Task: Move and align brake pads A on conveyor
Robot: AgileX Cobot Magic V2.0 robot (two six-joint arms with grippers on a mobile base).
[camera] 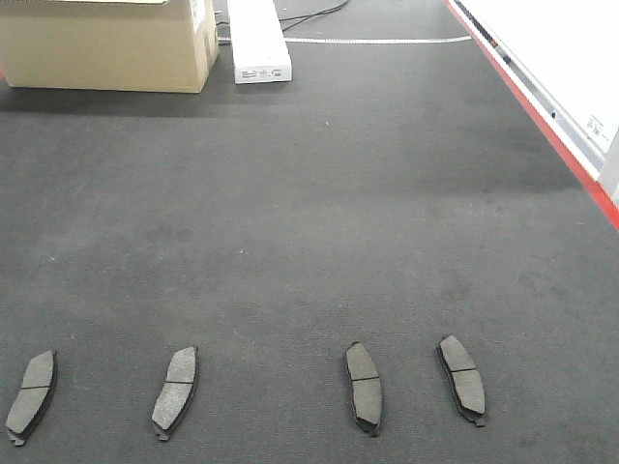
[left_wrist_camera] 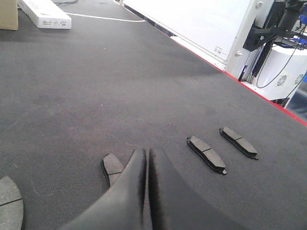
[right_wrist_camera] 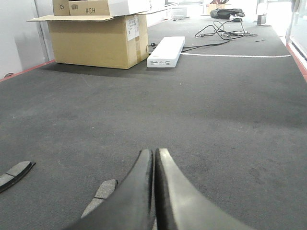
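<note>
Several brake pads A lie in a row along the near part of the conveyor: two at the left and two at the right. All show the grey face with a centre groove. My left gripper is shut with nothing in it, above the belt just right of a pad that its finger partly hides. Two more pads lie to its right. My right gripper is also shut and empty, with a pad partly hidden beside its left finger.
A cardboard box and a long white box stand at the belt's far end, with cables behind them. A red strip and white rail run along the right edge. Another pad lies far left in the right wrist view.
</note>
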